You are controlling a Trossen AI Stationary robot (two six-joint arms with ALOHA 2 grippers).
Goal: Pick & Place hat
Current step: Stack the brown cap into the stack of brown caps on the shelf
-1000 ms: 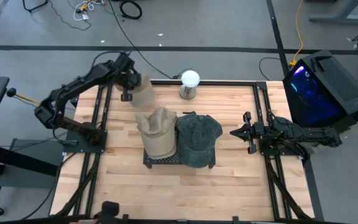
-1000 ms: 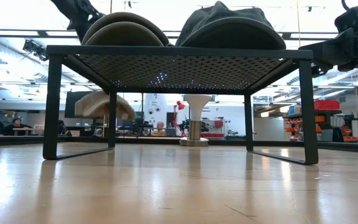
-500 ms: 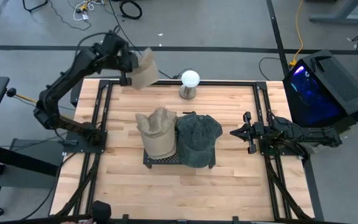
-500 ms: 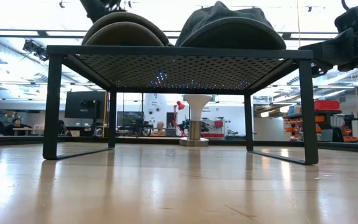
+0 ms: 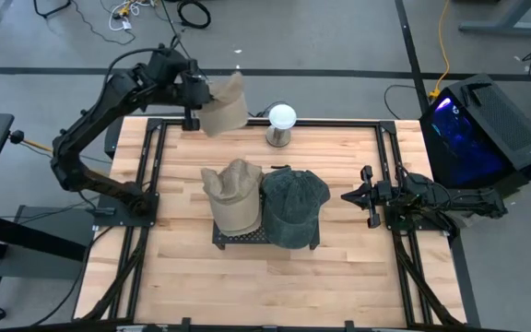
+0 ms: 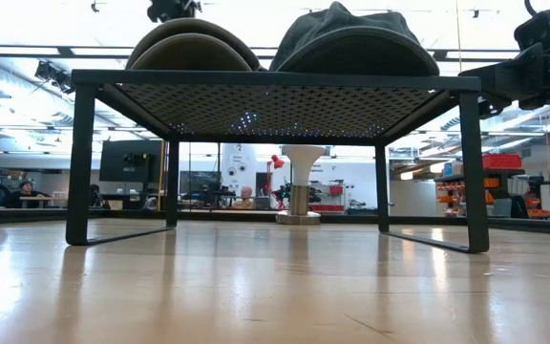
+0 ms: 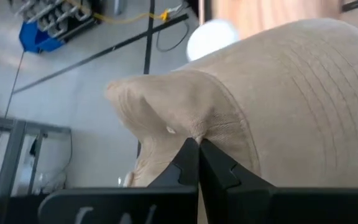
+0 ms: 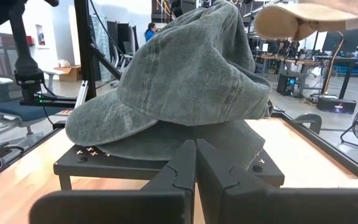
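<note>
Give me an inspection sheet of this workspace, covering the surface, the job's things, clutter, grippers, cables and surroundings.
Surface: wooden table, bare around the black mesh stand.
Job's things: tan cap and grey-green cap lie side by side on the stand; a second tan hat is held in the air over the table's far left corner.
Clutter: white dome-topped stand at the far edge.
Grippers: left gripper shut on the second tan hat; right gripper shut, empty, waiting at the right edge facing the grey-green cap.
Cables: yellow cable and black cables on the floor.
Surroundings: glowing computer case at right; lab room behind.
</note>
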